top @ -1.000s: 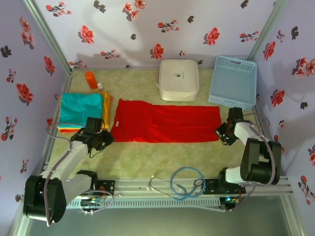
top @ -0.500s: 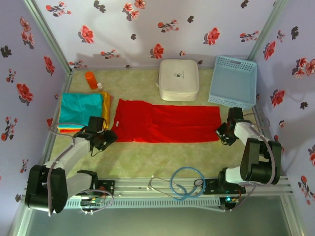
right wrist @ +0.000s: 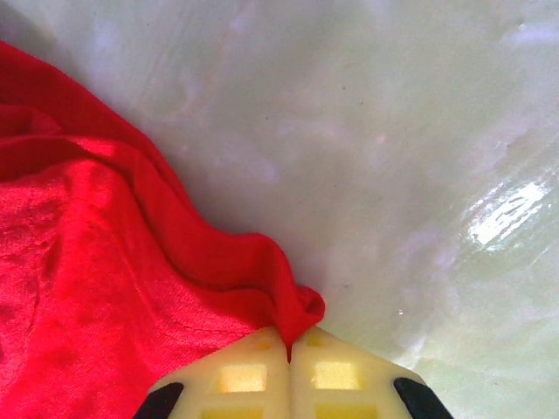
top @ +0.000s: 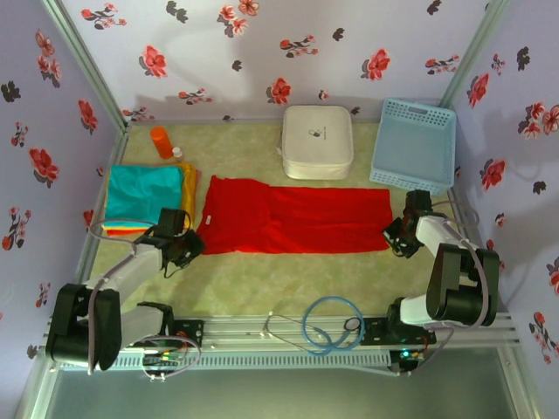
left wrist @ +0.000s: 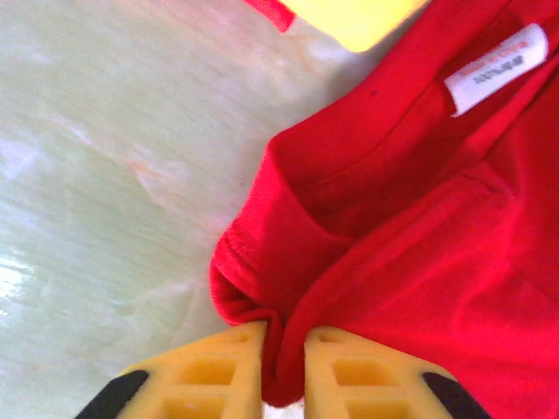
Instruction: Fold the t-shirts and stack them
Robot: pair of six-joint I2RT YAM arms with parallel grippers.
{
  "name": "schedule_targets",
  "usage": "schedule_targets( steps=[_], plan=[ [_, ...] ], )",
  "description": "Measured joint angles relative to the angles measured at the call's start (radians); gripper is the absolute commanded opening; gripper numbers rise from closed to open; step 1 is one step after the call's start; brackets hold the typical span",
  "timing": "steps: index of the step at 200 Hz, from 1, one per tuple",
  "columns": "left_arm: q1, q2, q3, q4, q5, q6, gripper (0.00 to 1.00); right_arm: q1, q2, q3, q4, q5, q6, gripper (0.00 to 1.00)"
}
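Note:
A large red t-shirt point(top: 293, 218) lies as a long folded strip across the middle of the table. My left gripper point(top: 194, 242) is shut on the near left corner of the red t-shirt point(left wrist: 410, 227), with cloth bunched between the yellow fingers point(left wrist: 218, 371). My right gripper point(top: 393, 236) is shut on the near right corner of the red t-shirt point(right wrist: 96, 288), pinched thin between its fingers point(right wrist: 253, 375). A folded teal t-shirt point(top: 144, 192) tops a stack at the left, over a yellow t-shirt point(top: 188, 188) and an orange one point(top: 118, 229).
A white rounded-square case point(top: 317, 140) stands at the back centre and a light blue lattice basket point(top: 414, 144) at the back right. An orange bottle point(top: 162, 141) lies at the back left. Cables point(top: 327, 325) coil on the near rail.
My left gripper has come down slightly at the shirt's near left corner and is still moving. The right arm and the shirt strip have not moved.

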Motion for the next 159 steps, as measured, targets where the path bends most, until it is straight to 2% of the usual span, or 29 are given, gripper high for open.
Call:
schedule_targets(
  steps=[8,39,105,139,159],
  plan=[
    [0.000,0.003,0.000,0.001,-0.006,0.002,0.00,0.000,0.000,0.001,-0.003,0.000,-0.003,0.00],
    [0.007,0.017,0.025,-0.045,-0.027,0.027,0.00,-0.017,-0.005,0.006,-0.038,0.008,-0.011,0.00],
    [0.016,0.017,0.107,-0.189,-0.034,0.085,0.00,-0.132,-0.089,0.000,-0.152,0.011,-0.029,0.00],
    [0.016,0.014,0.121,-0.230,-0.029,0.100,0.00,-0.147,-0.116,-0.011,-0.182,0.006,-0.034,0.00],
    [0.016,0.014,0.120,-0.245,-0.023,0.108,0.05,-0.149,-0.128,-0.026,-0.185,0.000,-0.034,0.00]
  ],
)
